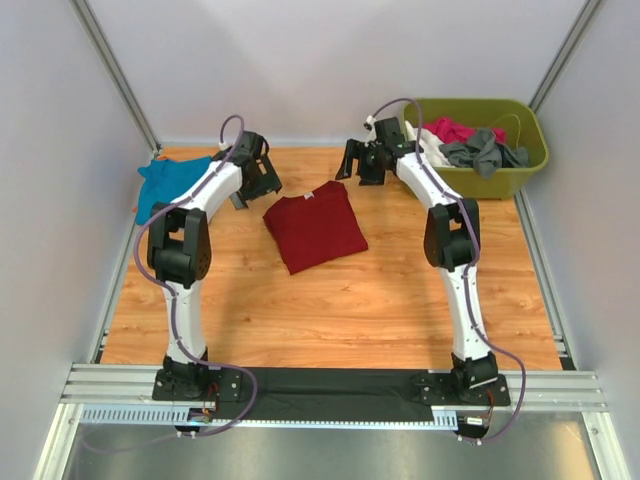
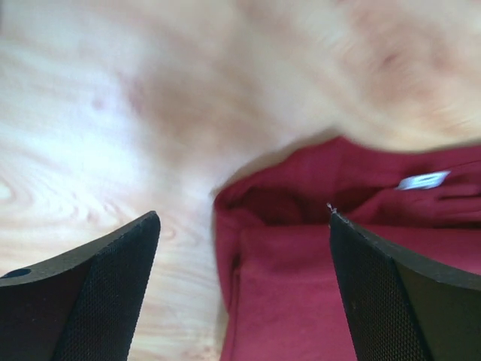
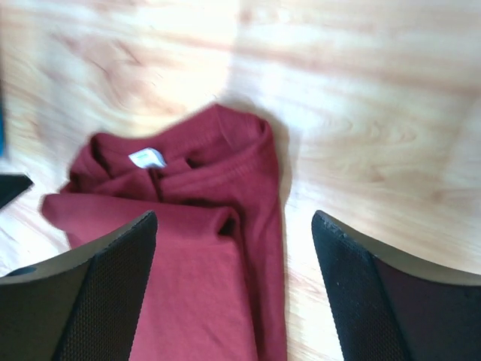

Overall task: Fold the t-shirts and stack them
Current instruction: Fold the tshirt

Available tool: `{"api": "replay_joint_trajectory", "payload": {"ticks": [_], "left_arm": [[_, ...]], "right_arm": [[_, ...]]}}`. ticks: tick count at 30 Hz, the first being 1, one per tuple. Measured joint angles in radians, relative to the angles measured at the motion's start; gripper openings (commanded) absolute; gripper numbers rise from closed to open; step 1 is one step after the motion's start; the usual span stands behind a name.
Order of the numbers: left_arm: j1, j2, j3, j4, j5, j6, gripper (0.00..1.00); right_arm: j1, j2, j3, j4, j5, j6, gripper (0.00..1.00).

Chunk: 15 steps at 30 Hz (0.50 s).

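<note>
Left hand [image 1: 258,180] and right hand [image 1: 360,165] hung wide open, holding nothing, over the collar end of the folded dark red shirt [image 1: 314,228] lying mid-surface [image 1: 330,310]. The teal-blue shirt [image 1: 165,185] lay flat far left. Both looked light and limp, best pinched at hems. The green bin [image 1: 500,183] held other garments [image 1: 480,150].

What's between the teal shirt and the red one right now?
Only the left arm, crossing over bare tabletop; the top view shows it.
</note>
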Motion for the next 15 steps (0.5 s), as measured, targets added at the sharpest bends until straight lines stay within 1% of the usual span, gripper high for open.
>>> {"api": "replay_joint_trajectory", "payload": {"ticks": [2, 3, 5, 6, 8, 9, 10, 11, 12, 13, 15], "left_arm": [[0.007, -0.009, 0.031, 0.023, 0.002, 0.031, 0.99], [0.008, -0.021, 0.035, 0.041, 0.005, 0.043, 0.97], [0.007, -0.071, 0.018, 0.087, 0.047, 0.06, 0.89], [0.005, -0.099, -0.002, 0.114, 0.068, 0.061, 0.85], [-0.002, -0.177, -0.062, 0.175, 0.116, 0.049, 0.62], [-0.007, -0.213, -0.095, 0.211, 0.133, 0.042, 0.49], [-0.016, -0.246, -0.126, 0.239, 0.15, 0.031, 0.21], [-0.026, -0.268, -0.151, 0.269, 0.163, 0.02, 0.09], [-0.038, -0.28, -0.172, 0.302, 0.179, 0.019, 0.0], [-0.048, -0.282, -0.182, 0.321, 0.191, 0.015, 0.0], [-0.07, -0.254, -0.188, 0.359, 0.219, 0.005, 0.0]], "right_arm": [[-0.004, -0.021, -0.003, 0.018, -0.003, 0.001, 0.84], [-0.005, -0.042, -0.014, 0.03, -0.006, 0.003, 0.77], [-0.005, -0.1, -0.058, 0.056, -0.021, 0.014, 0.72], [-0.005, -0.143, -0.098, 0.083, -0.031, 0.024, 0.64], [-0.002, -0.225, -0.173, 0.119, -0.056, 0.045, 0.47], [-0.001, -0.261, -0.208, 0.148, -0.069, 0.055, 0.29], [0.001, -0.292, -0.24, 0.171, -0.08, 0.061, 0.2], [0.003, -0.311, -0.258, 0.185, -0.088, 0.064, 0.13], [0.007, -0.325, -0.274, 0.2, -0.096, 0.07, 0.03], [0.011, -0.331, -0.285, 0.212, -0.103, 0.072, 0.0], [0.019, -0.329, -0.304, 0.23, -0.111, 0.077, 0.0]]}}
